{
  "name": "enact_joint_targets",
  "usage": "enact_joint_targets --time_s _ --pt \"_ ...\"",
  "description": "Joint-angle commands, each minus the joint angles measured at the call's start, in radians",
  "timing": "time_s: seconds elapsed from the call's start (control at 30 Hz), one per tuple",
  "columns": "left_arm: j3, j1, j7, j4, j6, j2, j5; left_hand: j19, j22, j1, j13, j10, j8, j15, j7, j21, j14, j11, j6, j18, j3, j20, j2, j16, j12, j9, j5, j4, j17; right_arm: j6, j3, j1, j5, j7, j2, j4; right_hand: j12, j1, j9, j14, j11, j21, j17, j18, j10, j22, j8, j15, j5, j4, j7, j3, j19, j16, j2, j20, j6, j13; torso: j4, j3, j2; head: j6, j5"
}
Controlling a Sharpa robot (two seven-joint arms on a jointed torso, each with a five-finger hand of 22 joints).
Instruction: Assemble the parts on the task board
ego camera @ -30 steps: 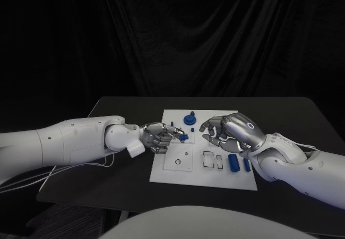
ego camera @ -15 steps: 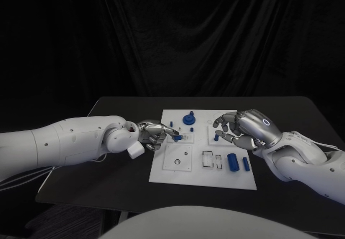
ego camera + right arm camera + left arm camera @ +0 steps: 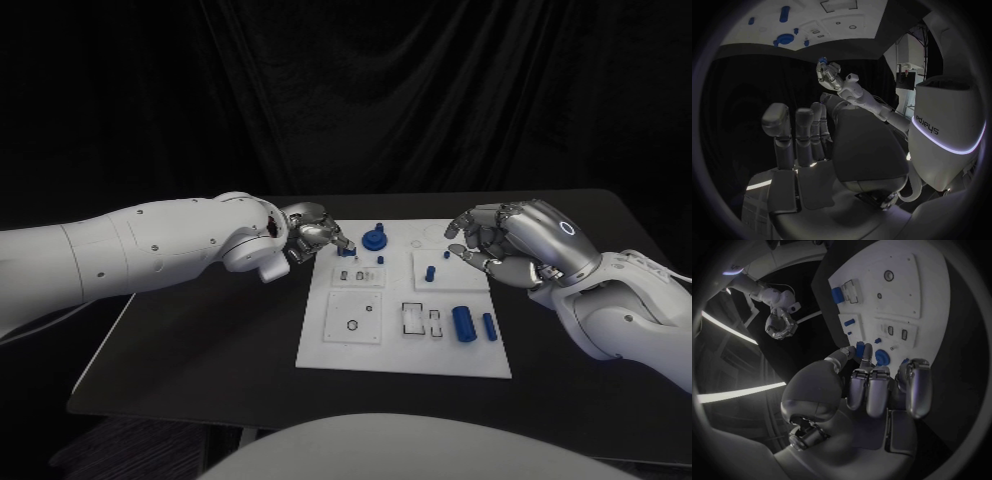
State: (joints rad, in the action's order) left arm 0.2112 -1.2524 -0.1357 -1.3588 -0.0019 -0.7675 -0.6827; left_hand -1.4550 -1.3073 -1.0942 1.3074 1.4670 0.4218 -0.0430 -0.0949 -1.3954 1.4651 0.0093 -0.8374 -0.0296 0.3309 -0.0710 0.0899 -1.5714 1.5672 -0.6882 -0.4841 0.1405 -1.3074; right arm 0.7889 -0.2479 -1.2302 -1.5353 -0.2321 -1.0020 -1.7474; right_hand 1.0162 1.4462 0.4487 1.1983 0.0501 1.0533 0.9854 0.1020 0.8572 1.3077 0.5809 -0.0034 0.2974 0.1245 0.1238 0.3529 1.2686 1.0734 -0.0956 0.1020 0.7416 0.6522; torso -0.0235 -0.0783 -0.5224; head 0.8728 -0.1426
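Right wrist view: no legible task-board point(image 3: 811, 20) labels

The left hand point(image 3: 312, 236) now sits lower, near the task board's point(image 3: 408, 355) far left corner, pinching a small blue part point(image 3: 346, 249). The right hand point(image 3: 516, 243) has pulled back to the board's right edge.

We log the desk point(image 3: 202, 350) as matte black. The board point(image 3: 404, 355) is white, marked with thin dark outlines of rectangles and small rings. Parts: a blue round knob point(image 3: 376, 239), a small blue peg point(image 3: 430, 272), a thick blue cylinder point(image 3: 463, 323) and a slimmer blue bar point(image 3: 489, 325). Left robot hand point(image 3: 312, 236) is silver with dark seams and pinches a blue piece point(image 3: 860, 349); right robot hand point(image 3: 508, 243) is silver too. Both arms are white.
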Motion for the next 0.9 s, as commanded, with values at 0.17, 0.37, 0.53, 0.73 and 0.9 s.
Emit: enact_joint_targets --time_s 0.17,0.37,0.53,0.73,0.9 --pt "-0.001 -0.016 -0.202 0.029 0.04 0.058 -0.106 0.003 -0.195 -0.011 0.263 0.104 -0.009 -0.007 0.015 0.017 0.106 -0.005 -0.016 -0.021 0.062 0.008 -0.006 0.001 0.004 -0.106 0.009 0.037 -0.263 -0.006 0.001 -0.009 0.005 0.063 -0.016 -0.009 0.007 -0.003 0.001 0.004 0.003 -0.003 -0.002 0.008 0.001 0.115 0.006 -0.001 0.004 0.012 0.002 -0.001 0.0 -0.003 0.01 0.003 0.01 0.001 -0.0078 -0.0112 -0.006 0.0 0.004" --pt "-0.001 -0.019 -0.283 0.059 0.072 0.095 -0.109 0.005 -0.191 -0.003 0.263 0.104 -0.024 -0.008 0.015 0.028 0.106 -0.005 -0.017 -0.023 0.078 0.01 -0.015 0.001 0.004 -0.099 0.016 0.008 -0.263 -0.018 0.001 -0.01 0.018 0.069 -0.014 -0.002 0.008 -0.003 0.001 0.006 0.003 -0.003 -0.001 0.008 0.002 0.115 0.007 -0.001 0.004 0.013 0.001 -0.002 0.001 -0.002 0.011 0.003 0.012 0.002 -0.0118 -0.0185 -0.008 0.0 0.002" --pt "-0.001 -0.02 -0.338 0.086 0.115 0.128 -0.11 0.002 -0.192 -0.002 0.263 0.104 -0.027 -0.009 0.015 0.026 0.106 -0.006 -0.02 -0.022 0.084 0.01 -0.017 0.001 0.004 -0.097 0.016 0.003 -0.263 -0.03 0.0 -0.011 0.022 0.074 -0.007 0.009 0.009 -0.003 0.001 0.007 0.003 -0.003 0.0 0.008 0.003 0.115 0.007 -0.001 0.004 0.014 0.001 -0.002 0.002 -0.001 0.012 0.003 0.013 0.002 -0.0122 -0.0202 -0.009 0.0 -0.003" --pt "-0.001 -0.021 -0.383 0.11 0.152 0.163 -0.11 0.001 -0.191 -0.004 0.263 0.104 -0.031 -0.011 0.016 0.027 0.106 -0.007 -0.026 -0.022 0.094 0.011 -0.02 0.001 0.004 -0.095 0.015 0.0 -0.263 -0.043 0.0 -0.01 0.023 0.077 0.0 0.02 0.009 -0.003 0.001 0.007 0.003 -0.003 0.0 0.008 0.003 0.115 0.007 -0.001 0.004 0.014 0.001 -0.002 0.002 -0.001 0.012 0.003 0.013 0.002 -0.0128 -0.0228 -0.013 0.0 -0.002" --pt "-0.001 -0.02 -0.409 0.136 0.166 0.195 -0.11 0.0 -0.191 -0.003 0.263 0.104 -0.036 -0.012 0.016 0.028 0.106 -0.008 -0.028 -0.022 0.103 0.013 -0.024 0.001 0.004 -0.093 0.016 -0.003 -0.263 -0.049 0.0 -0.01 0.023 0.077 0.002 0.024 0.01 -0.003 0.001 0.007 0.003 -0.005 -0.003 0.009 0.004 0.115 0.008 -0.002 0.004 0.016 0.0 -0.003 0.002 -0.003 0.013 0.003 0.015 0.002 -0.0088 -0.0226 -0.01 0.0 0.004"
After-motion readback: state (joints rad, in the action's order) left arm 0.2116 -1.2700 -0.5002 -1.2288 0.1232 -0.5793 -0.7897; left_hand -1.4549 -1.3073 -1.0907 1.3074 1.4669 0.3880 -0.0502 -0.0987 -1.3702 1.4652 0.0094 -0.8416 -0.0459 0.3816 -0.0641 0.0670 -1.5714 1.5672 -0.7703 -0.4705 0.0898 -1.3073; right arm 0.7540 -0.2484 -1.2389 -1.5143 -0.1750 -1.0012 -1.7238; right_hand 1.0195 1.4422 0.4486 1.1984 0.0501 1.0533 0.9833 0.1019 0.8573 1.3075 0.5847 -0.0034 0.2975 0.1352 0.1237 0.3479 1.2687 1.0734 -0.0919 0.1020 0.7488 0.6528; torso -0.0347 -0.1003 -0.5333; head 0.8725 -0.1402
